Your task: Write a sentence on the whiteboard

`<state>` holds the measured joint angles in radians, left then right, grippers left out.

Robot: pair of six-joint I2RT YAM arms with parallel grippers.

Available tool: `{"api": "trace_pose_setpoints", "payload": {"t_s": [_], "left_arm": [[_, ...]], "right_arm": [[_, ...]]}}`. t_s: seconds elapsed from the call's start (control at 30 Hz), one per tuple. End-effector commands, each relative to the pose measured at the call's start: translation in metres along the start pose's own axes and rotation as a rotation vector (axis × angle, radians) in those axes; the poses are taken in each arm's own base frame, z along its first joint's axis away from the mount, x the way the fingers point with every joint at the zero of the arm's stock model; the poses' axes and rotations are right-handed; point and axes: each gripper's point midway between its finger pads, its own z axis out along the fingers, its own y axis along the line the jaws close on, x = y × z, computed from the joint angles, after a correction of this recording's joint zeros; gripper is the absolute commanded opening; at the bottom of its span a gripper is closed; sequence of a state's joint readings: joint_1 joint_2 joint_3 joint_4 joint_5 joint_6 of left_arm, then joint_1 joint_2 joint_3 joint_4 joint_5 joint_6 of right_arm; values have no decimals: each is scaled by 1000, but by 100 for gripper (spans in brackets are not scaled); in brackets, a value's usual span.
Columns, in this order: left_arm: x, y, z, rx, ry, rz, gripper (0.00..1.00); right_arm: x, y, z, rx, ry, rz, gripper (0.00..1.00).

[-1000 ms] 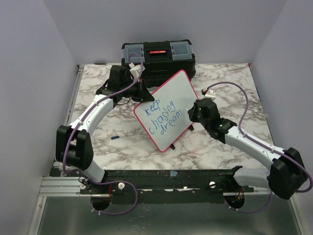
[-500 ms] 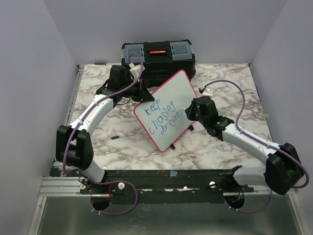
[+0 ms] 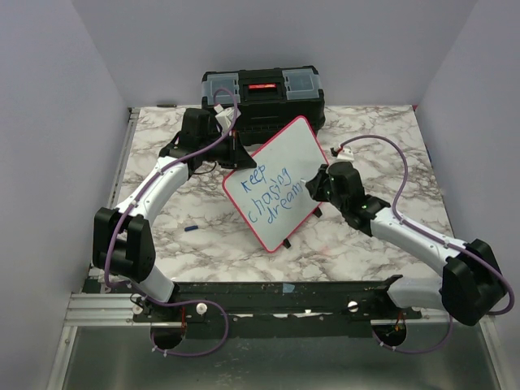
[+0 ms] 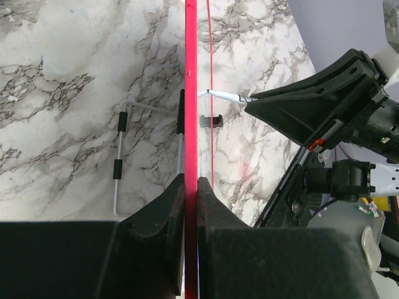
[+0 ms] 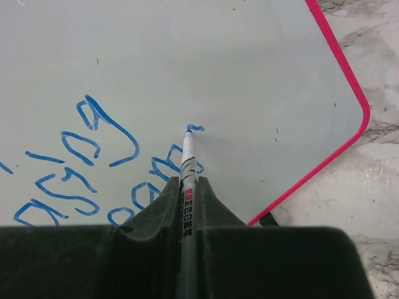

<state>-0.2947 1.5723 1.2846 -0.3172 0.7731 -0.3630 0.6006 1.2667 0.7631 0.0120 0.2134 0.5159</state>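
One whiteboard (image 3: 299, 150) stands tilted mid-counter (image 3: 162, 223), just ahead of one black toolbox (image 3: 262, 93). Left fingers (image 4: 179, 187) clamp its red rim. Right fingers (image 5: 173, 193) pinch one marker (image 5: 188, 156), tip on a small blue stroke ending the sentence (image 3: 272, 191): three slanted lines. One small blue piece (image 3: 191, 229) lies nearby.

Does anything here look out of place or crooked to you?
Mostly the whiteboard: it sits cornerwise, turned askew to the table edges, its rim pinched by the left gripper, so the blue words slant. A small blue piece, perhaps a pen cap, lies loose on the marble.
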Motion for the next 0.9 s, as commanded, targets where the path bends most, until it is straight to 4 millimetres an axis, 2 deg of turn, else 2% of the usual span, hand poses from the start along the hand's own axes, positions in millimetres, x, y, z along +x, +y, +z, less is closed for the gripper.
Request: {"api": "trace_pose_setpoints", "payload": {"t_s": [0.0, 0.33, 0.87], "left_arm": [[-7, -12, 1, 44, -4, 62, 0], [-8, -13, 1, 44, -5, 63, 0], [-7, -12, 1, 42, -3, 60, 0]], "right_arm": [[21, 1, -2, -37, 57, 7, 1], [37, -13, -2, 9, 83, 7, 1], [33, -31, 4, 119, 78, -35, 1]]}}
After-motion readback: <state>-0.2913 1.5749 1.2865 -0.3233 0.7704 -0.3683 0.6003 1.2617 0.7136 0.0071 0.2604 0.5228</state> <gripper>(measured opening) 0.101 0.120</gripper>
